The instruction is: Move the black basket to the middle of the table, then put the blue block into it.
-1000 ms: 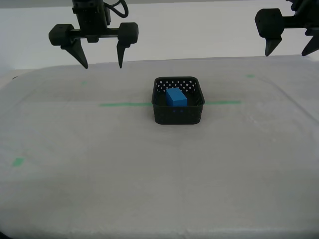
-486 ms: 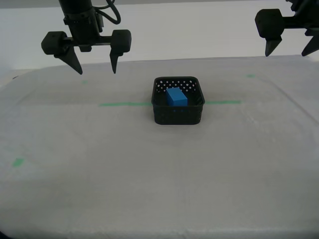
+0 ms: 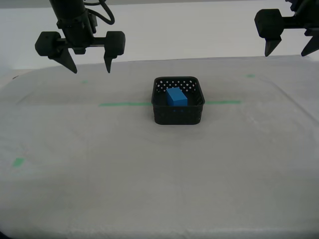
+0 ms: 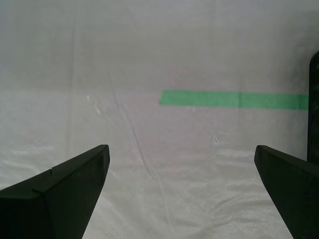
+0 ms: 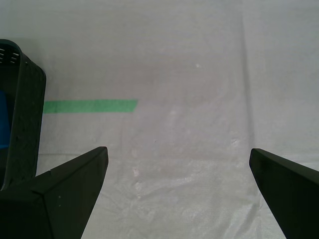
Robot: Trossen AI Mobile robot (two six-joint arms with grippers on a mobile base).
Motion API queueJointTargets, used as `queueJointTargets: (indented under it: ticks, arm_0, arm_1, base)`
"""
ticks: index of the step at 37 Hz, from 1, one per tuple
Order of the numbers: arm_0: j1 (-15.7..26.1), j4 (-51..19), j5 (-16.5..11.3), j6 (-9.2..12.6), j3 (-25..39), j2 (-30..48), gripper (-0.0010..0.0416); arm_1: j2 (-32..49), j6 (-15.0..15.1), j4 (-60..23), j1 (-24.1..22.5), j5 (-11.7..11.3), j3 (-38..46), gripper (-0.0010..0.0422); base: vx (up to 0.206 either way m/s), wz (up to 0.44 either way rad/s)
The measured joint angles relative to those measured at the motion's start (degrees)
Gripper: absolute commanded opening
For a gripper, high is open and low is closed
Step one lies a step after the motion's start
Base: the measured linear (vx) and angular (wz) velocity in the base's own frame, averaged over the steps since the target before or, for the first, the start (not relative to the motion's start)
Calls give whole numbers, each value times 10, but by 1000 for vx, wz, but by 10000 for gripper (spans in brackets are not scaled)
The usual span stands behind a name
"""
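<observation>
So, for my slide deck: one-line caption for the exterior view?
Blue block inside the black basket mid-table, both open grippers raised clear.

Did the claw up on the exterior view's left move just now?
Yes. My second gripper slid toward the exterior view's left and a bit up, farther from the black basket, which stayed put on the green tape line.

Both grippers (image 3: pixel 88 67) (image 3: pixel 289 51) are finished in matte black, each with blocky rounded housings and two tapered, pointed fingers (image 3: pixel 108 63). Black cables (image 3: pixel 102 12) are looped at one wrist. Wedge-shaped black fingertips (image 5: pixel 60 199) are seen in the wrist views.
</observation>
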Motion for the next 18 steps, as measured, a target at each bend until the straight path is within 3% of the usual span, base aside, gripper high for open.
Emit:
queueJointTargets:
  ticks: [18]
  arm_0:
    - [0,0,0,0,0,0,398]
  arm_1:
    - [-26,10,35,0,-27,-18,401]
  base:
    - [0,0]
